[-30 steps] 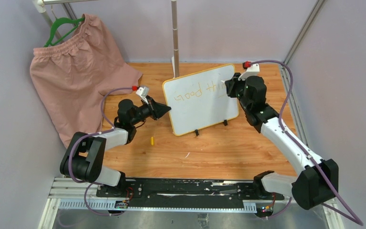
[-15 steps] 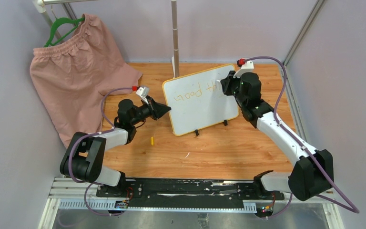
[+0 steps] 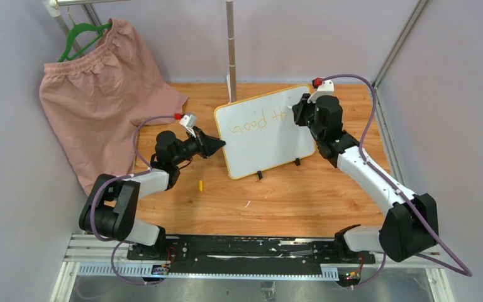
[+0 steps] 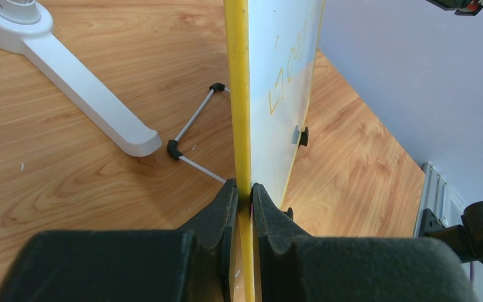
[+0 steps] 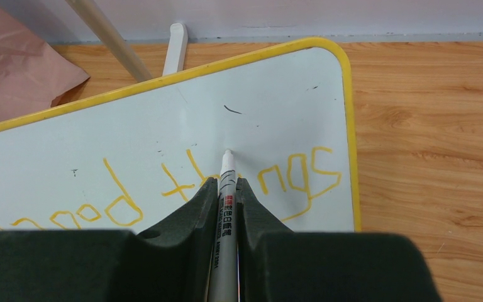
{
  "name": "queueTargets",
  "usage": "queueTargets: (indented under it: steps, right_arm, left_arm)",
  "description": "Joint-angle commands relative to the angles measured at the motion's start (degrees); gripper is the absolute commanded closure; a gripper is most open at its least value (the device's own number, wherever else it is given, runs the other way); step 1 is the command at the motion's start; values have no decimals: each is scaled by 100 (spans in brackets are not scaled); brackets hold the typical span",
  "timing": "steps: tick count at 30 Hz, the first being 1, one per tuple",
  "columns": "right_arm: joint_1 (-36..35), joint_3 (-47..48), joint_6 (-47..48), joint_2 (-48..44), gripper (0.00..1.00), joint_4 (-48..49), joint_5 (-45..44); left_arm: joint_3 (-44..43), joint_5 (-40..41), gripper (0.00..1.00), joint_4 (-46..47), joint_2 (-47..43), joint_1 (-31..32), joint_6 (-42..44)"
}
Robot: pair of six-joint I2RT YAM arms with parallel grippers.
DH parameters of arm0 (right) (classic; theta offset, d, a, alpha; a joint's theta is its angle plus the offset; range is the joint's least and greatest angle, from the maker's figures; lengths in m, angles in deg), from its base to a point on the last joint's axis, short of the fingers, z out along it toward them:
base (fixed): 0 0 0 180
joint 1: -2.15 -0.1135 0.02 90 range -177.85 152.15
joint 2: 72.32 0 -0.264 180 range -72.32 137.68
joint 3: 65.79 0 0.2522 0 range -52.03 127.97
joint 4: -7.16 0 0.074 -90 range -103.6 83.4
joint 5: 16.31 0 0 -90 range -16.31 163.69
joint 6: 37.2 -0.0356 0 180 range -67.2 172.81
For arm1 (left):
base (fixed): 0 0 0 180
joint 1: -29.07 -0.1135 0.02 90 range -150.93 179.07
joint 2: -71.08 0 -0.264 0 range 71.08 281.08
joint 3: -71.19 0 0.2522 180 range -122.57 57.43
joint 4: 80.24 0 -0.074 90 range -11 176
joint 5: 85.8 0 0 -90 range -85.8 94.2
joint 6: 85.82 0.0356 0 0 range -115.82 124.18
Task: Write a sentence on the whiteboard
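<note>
1. Whiteboard (image 3: 265,131): yellow frame, propped up on two black feet (image 3: 259,175), mid-counter toward 12 o'clock.
2. Sentence (image 5: 126,204): yellow-orange handwriting in one line across the board. My right wrist view reads "Good th", then "ngs".
3. My left hand (image 4: 243,189): pinching the board's frame edge-on at the board's 9 o'clock side, one finger on each face.
4. My right hand (image 5: 226,185): closed on a marker (image 5: 224,211), at the board's 2 o'clock corner. The tip lies at the white face between "th" and "ngs".
5. Counter (image 3: 277,195): wood.
6. Small yellow piece (image 3: 200,185): lying on the counter at 7 o'clock from the board, apart from it.
7. Pink shorts (image 3: 100,94): on a green hanger (image 3: 82,34), at the counter's 10 o'clock.
8. Pole (image 3: 231,44): upright, just behind the board at 12 o'clock.
</note>
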Motion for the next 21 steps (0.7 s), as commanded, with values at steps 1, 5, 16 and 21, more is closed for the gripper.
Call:
queueTargets:
  steps: [1, 5, 16, 21]
  right_arm:
    - [-90, 96, 121, 92, 100, 201, -134]
    - [-89, 85, 132, 124, 100, 189, -158]
    - [-90, -21, 205, 29, 100, 27, -435]
    - [-90, -17, 211, -15, 100, -5, -390]
  left_arm:
    - [-126, 31, 100, 1, -119, 52, 251]
    - [-134, 23, 100, 1, -117, 52, 247]
    - [-134, 24, 100, 1, -127, 52, 238]
    - [-134, 23, 100, 1, -123, 52, 229]
